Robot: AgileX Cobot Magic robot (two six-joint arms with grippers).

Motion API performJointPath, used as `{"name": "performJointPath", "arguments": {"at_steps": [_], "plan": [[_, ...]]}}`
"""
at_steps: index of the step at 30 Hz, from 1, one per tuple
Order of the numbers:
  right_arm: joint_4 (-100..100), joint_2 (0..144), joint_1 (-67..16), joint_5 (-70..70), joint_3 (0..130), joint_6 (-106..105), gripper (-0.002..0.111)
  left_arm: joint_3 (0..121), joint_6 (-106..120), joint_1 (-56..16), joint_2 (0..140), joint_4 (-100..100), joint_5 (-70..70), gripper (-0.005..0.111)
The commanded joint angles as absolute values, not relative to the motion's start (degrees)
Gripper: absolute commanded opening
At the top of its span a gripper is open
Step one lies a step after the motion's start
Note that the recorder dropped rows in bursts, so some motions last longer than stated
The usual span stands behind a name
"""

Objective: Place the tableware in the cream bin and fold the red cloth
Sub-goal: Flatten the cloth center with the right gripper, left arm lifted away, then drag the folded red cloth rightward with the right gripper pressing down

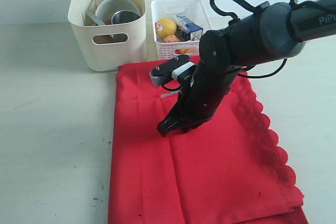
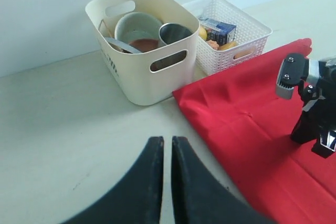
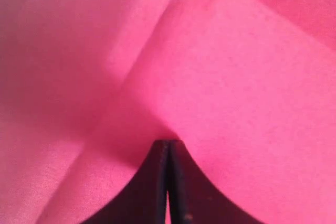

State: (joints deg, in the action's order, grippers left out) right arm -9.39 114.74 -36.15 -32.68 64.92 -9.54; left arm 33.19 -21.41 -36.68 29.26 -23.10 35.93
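The red cloth [image 1: 157,182] [image 2: 252,129] lies on the table with its scalloped edge [image 1: 262,124] on the right and doubled layers at the near right corner. My right gripper [image 1: 167,128] [image 3: 168,142] is shut, its tips down on the middle of the cloth [image 3: 236,77], beside a crease. The cream bin [image 1: 113,51] [image 2: 142,77] stands behind the cloth's far left corner. It holds the pale bowl [image 1: 113,6] [image 2: 137,24], the steel cup [image 1: 126,17] [image 2: 174,32] and a grey handle [image 2: 123,45]. My left gripper [image 2: 167,140] hovers over bare table left of the cloth, jaws nearly touching, empty.
A white lattice basket [image 1: 178,1] [image 2: 252,30] stands right of the bin, holding a lemon [image 1: 166,26] and a milk carton [image 1: 189,29] [image 2: 218,27]. The right arm [image 2: 315,103] reaches in from the right over the cloth. Pale table [image 1: 52,129] spreads to the left.
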Motion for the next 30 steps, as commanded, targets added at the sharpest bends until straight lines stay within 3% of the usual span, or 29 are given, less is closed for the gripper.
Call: {"name": "performJointPath", "arguments": {"at_steps": [1,30], "plan": [[-7.4,114.8,-36.3,-35.3,64.9,-6.9,0.0,32.5,-21.7,-36.6,26.9,-23.6,34.4,0.008],[5.1,114.3,-36.2,-38.0,51.6,15.6,0.0,30.6,-22.2,-36.6,18.6,-23.8,32.3,0.008]]}}
